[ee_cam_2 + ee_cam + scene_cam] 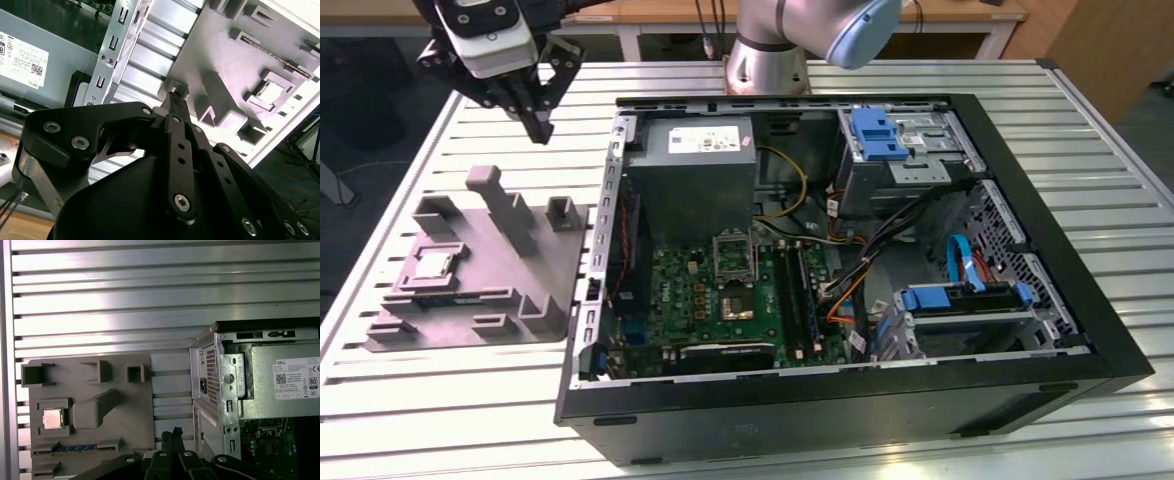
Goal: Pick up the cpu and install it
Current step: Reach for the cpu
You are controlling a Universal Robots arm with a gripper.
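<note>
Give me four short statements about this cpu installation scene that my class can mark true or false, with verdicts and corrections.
1. The cpu lies in a recess of the grey fixture. True.
2. The gripper is holding the cpu. False: its fingers are shut on nothing, and it hangs above the table, apart from the cpu.
3. The computer case is open, with its green board showing. True.
4. The fixture sits inside the computer case. False: it rests on the slatted table beside the case, at the exterior view's left.
</note>
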